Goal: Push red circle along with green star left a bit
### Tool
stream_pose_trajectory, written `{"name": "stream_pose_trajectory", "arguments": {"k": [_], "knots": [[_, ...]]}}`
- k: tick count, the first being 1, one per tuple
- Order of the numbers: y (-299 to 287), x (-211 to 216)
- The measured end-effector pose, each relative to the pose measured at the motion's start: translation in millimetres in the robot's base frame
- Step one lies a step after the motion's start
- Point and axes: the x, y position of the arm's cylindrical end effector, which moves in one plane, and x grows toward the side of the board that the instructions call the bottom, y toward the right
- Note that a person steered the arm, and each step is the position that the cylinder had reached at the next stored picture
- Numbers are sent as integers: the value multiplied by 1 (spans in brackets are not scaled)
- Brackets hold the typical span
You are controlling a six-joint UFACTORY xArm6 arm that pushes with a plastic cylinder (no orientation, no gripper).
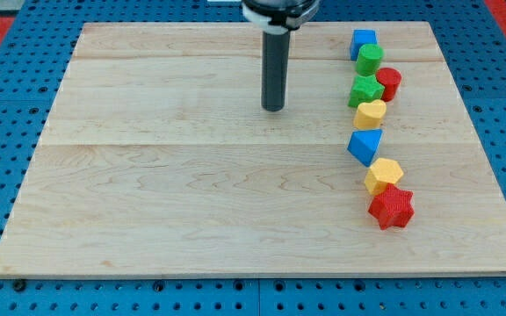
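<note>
The red circle (389,82) sits on the wooden board (148,193) at the view's upper right, touching the right side of the green star (366,89). My tip (274,109) rests on the board well to the left of both, about a hundred pixels from the green star, touching no block. The dark rod rises from the tip to the view's top edge.
A column of blocks runs down the right side: blue cube (364,42), green circle (370,59), yellow heart (370,114), blue triangle-like block (365,146), yellow hexagon (383,176), red star (390,208). The yellow heart touches the green star from below.
</note>
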Motion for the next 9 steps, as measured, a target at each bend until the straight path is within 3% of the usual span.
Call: {"name": "stream_pose_trajectory", "arguments": {"k": [2, 3, 5, 7, 9], "knots": [[112, 41], [126, 43], [225, 34], [232, -45], [205, -67]]}}
